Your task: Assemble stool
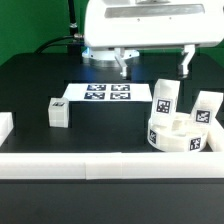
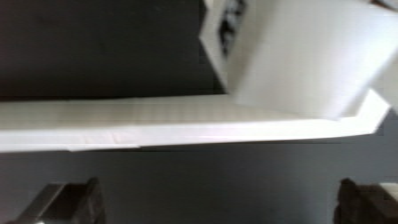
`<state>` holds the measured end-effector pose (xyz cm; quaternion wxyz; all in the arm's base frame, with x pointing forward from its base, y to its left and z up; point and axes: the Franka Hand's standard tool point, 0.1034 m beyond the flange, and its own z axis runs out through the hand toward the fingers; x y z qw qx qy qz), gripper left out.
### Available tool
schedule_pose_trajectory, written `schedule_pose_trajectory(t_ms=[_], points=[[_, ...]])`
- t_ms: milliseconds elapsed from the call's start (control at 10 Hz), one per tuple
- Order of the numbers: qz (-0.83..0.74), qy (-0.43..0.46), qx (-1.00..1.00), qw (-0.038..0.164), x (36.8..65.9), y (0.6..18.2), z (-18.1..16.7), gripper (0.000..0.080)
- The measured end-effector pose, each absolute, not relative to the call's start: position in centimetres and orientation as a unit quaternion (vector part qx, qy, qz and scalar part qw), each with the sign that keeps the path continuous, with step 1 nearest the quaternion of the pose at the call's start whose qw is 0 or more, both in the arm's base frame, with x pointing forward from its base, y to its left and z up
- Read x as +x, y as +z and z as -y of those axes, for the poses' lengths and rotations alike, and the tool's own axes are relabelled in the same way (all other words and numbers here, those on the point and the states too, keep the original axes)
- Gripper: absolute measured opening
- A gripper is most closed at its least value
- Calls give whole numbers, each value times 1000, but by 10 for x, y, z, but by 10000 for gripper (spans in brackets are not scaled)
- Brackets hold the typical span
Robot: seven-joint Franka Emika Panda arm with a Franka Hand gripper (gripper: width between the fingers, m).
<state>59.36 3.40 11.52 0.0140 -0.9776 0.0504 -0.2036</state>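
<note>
Arm sits high over the back of the black surface (image 1: 30, 85), hand pointing down at a slant. Pincer (image 1: 155, 63) is released, fingers (image 2: 71, 200) wide apart with nothing between them. Ring seat (image 1: 178, 135) lies at the exterior view's right, near the front rail (image 1: 100, 165). Two upright leg blocks (image 1: 164, 97) (image 1: 207, 108) stand on it. Lone leg block (image 1: 59, 112) is left of the marker board (image 1: 105, 93).

No words, numbers or brand names are showing legibly in either view. Black-and-white square tags are the only signs appearing. Several are lying side by side on the marker board (image 1: 106, 93), and others are facing the exterior view on the round seat (image 1: 178, 137), the tall leg block (image 1: 164, 98) and the second leg block (image 1: 207, 110). In the wrist view a dark pattern is showing on a white part (image 2: 294, 60), too blurred to read.
</note>
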Motion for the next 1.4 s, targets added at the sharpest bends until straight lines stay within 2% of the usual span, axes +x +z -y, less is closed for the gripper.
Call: schedule_pose_trajectory(t_ms=[100,200,600,1100,1300,1400], points=[[-56,-142,-988,27,588,110,-38,649],[-56,-110,-992,34,591,113,-40,649],[-55,33,-996,57,581,112,-44,649],[-74,33,-995,54,585,110,-44,649],[-166,37,-985,36,585,109,-46,649],[-187,36,-981,20,586,107,-52,649]])
